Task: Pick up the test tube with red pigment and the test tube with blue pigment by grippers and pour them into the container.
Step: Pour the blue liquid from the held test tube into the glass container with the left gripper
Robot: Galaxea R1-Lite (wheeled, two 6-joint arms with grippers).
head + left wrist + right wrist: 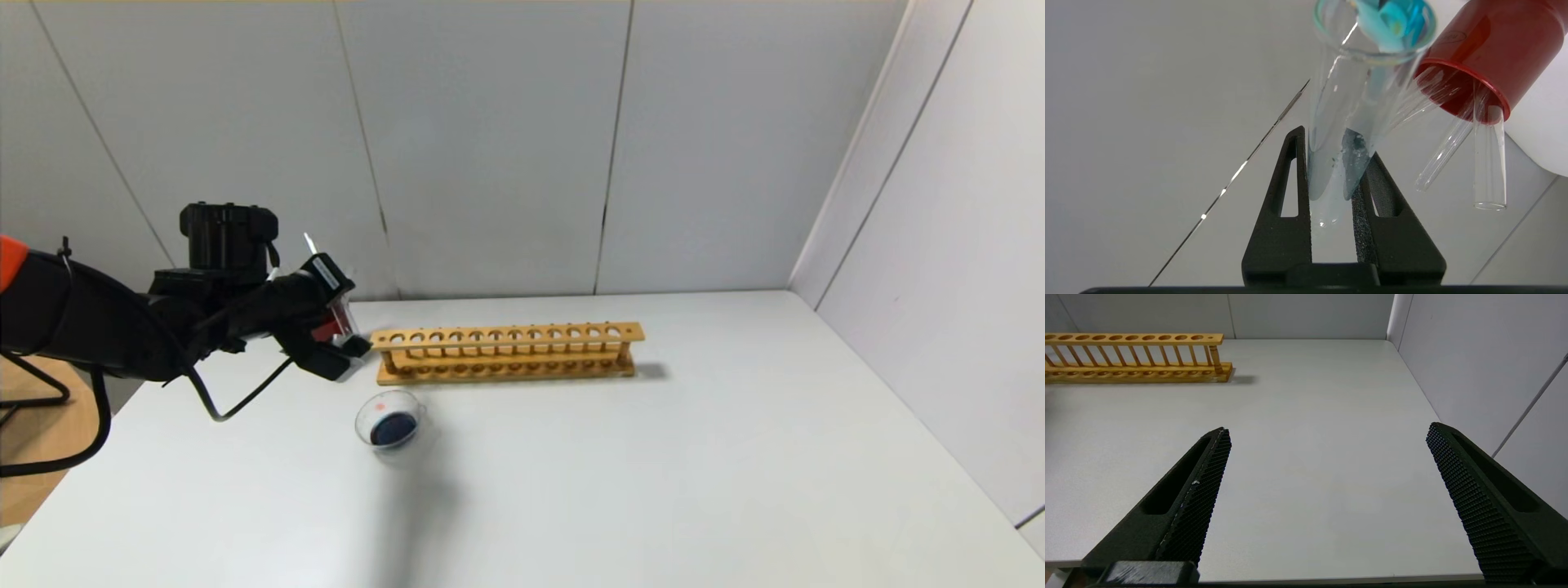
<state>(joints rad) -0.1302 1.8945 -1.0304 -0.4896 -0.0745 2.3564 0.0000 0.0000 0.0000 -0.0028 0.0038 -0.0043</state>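
Observation:
My left gripper [336, 322] [1333, 143] is shut on the test tube with blue pigment [1331, 122], a clear tube showing a pale teal film and drops inside, and bright blue near its mouth. It holds the tube above the table's back left, its round end between the jaws and its mouth close to a dark red cup [1486, 53]. The container [390, 425], a small glass dish, holds dark blue liquid and stands in front of the gripper. The test tube with red pigment is not to be seen. My right gripper [1327, 430] is open and empty over the table's right part.
A long wooden tube rack [506, 351] [1135, 355] stands empty along the back of the white table [653, 474]. The red cup [325, 331], partly behind the left gripper, holds several plain clear tubes [1489, 163]. Walls close off the back and right side.

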